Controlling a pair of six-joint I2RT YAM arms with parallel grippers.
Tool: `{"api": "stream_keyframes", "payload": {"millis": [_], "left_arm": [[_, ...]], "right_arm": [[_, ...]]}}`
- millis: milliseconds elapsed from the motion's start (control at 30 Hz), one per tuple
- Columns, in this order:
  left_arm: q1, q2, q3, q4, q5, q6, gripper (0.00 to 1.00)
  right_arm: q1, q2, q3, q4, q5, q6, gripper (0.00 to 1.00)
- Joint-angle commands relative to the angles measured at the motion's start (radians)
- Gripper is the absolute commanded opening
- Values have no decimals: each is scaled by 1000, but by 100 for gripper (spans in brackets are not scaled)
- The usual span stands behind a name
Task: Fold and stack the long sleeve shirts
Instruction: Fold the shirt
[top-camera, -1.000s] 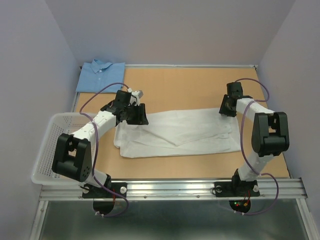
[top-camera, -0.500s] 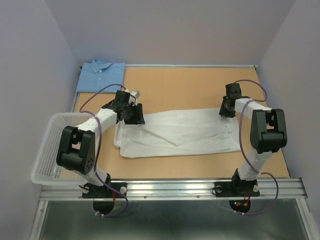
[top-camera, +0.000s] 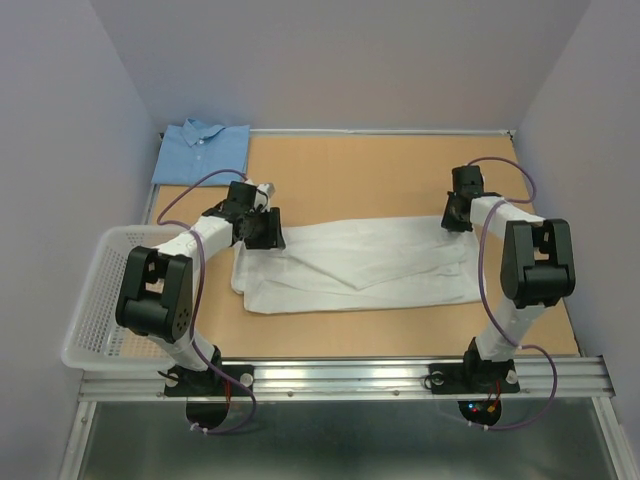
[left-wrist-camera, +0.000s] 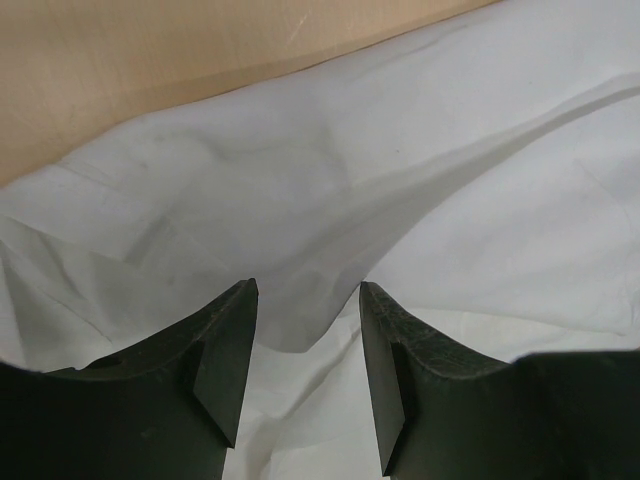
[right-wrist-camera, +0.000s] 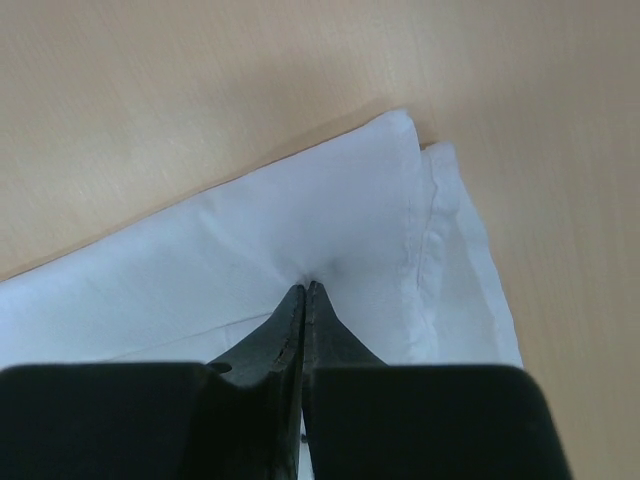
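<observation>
The white long sleeve shirt lies in a long band across the middle of the table. My left gripper hangs low over its left end, open, and the cloth shows between the two fingers without being pinched. My right gripper sits at the shirt's far right corner. In the right wrist view its jaws are pressed together, and the white cloth puckers at their tips. The light blue shirt lies folded at the far left corner, collar up.
A white mesh basket stands off the table's left edge, beside the left arm. Bare cork table top stretches behind the white shirt. Grey walls close in the back and both sides.
My right gripper has closed on the corner of the white shirt. The left arm has drawn a little to the left over the shirt's end, its jaws unchanged.
</observation>
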Motion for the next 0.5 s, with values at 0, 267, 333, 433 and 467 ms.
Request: {"api": "stream_keyframes", "payload": {"millis": [0,267,333,433,467], "left_arm": [[15,5,-27,18,-12,14,57],[30,26,-50,30,-9,20,56],[35,31,-58,30,-9,22,56],[38,31,-60,30,-12,20,56],[38,29,-61,30,-9,19,56]], "right_arm": [[-7,-102,22,26,50,-18,1],[-5,-130,59,15,45,-8,1],[-5,-127,62,12,45,0,1],[-5,-119,74,9,34,5,1],[-5,-118,76,8,33,6,2]]}}
